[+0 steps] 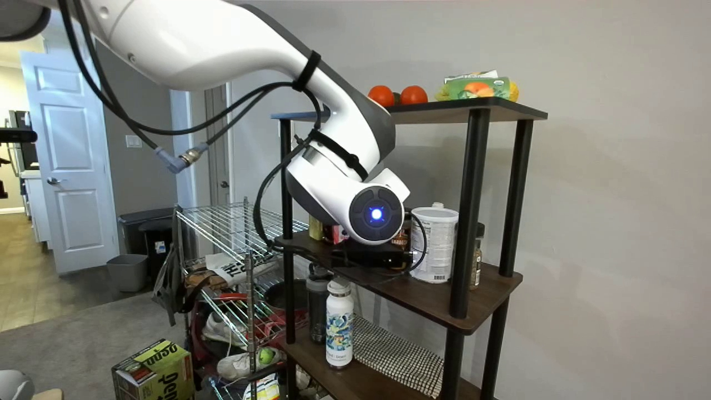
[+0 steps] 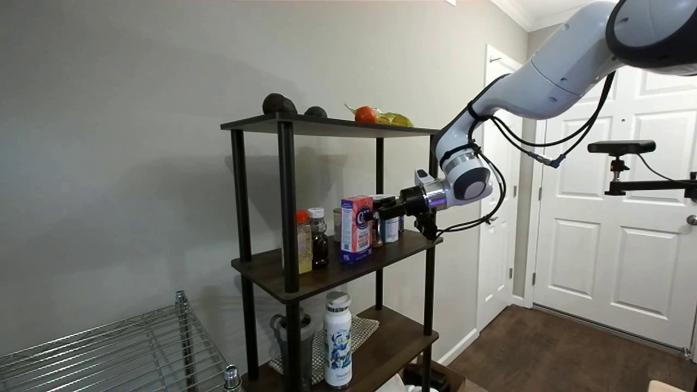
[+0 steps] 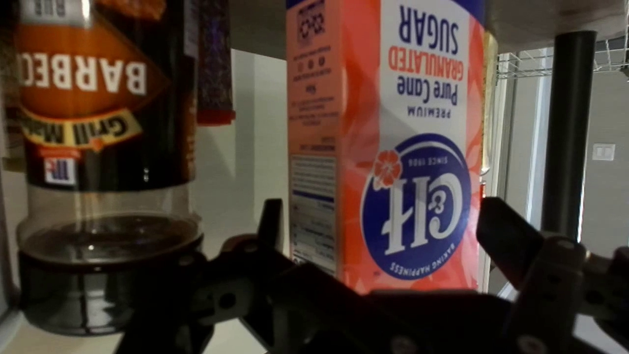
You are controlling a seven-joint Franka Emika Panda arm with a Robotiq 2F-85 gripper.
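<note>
Two jaws spread wide, nothing gripped!
They frame the red-and-blue cardboard sugar carton (image 3: 383, 147) on a dark-brown wood-grain shelf (image 2: 332, 272); alignment seems in hand, the next move needing steady centring.

Sharing the shelving unit (image 1: 469, 211) and Panda arm (image 1: 211, 44) in both exterior views, looking in from opposite ends, well back; facing an open door (image 1: 72, 155) in an exterior view, a closed panelled door (image 2: 610, 218) in an exterior view. Peering upside down, very near, at the C&H sugar carton (image 3: 393, 142) in the wrist view.
</note>
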